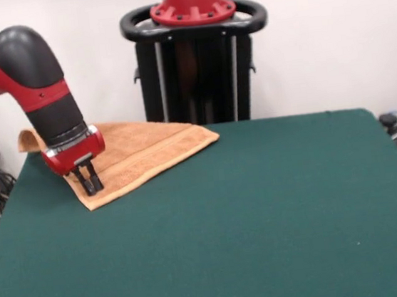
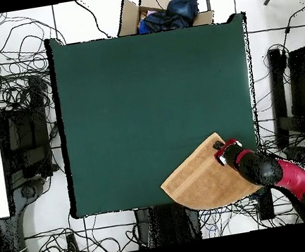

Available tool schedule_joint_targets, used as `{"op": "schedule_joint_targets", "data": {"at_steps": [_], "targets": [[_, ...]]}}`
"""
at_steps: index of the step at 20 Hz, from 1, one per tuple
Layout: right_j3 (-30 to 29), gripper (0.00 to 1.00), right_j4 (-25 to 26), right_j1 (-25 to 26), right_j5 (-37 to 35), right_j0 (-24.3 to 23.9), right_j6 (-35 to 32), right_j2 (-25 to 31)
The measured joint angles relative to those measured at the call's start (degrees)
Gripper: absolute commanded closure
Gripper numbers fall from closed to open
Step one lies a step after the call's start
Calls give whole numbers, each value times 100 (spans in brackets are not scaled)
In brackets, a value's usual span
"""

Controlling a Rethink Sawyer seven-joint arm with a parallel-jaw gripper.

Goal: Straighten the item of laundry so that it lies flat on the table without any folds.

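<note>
The orange-tan towel (image 1: 145, 151) lies at the table's far left corner in the front view, unfolded. Its far left end hangs past the table edge. In the overhead view the towel (image 2: 203, 180) sits at the bottom right corner of the table and reaches past its bottom edge. My gripper (image 1: 90, 188) points down onto the towel near its nearest corner, with the jaws close together and pinching the cloth. It also shows in the overhead view (image 2: 223, 151) at the towel's right edge. The dark green table (image 1: 251, 228) spreads wide around it.
The robot's black pedestal (image 1: 198, 62) stands behind the table's far edge. In the overhead view a cardboard box with dark cloth (image 2: 165, 10) stands beyond the table's top edge, and cables (image 2: 26, 123) lie on the floor around the table.
</note>
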State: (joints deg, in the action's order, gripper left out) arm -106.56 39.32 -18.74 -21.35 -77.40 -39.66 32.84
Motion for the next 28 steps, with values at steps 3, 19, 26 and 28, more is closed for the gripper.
{"op": "schedule_joint_targets", "data": {"at_steps": [3,19,26,28], "targets": [[-6,100,1,-2,19,3,0,-4],[-95,100,-202,-214,593,482,-80,-506],[-204,100,-679,-444,1422,1304,-228,-1363],[-228,100,-736,-477,1629,1485,-228,-1550]]}}
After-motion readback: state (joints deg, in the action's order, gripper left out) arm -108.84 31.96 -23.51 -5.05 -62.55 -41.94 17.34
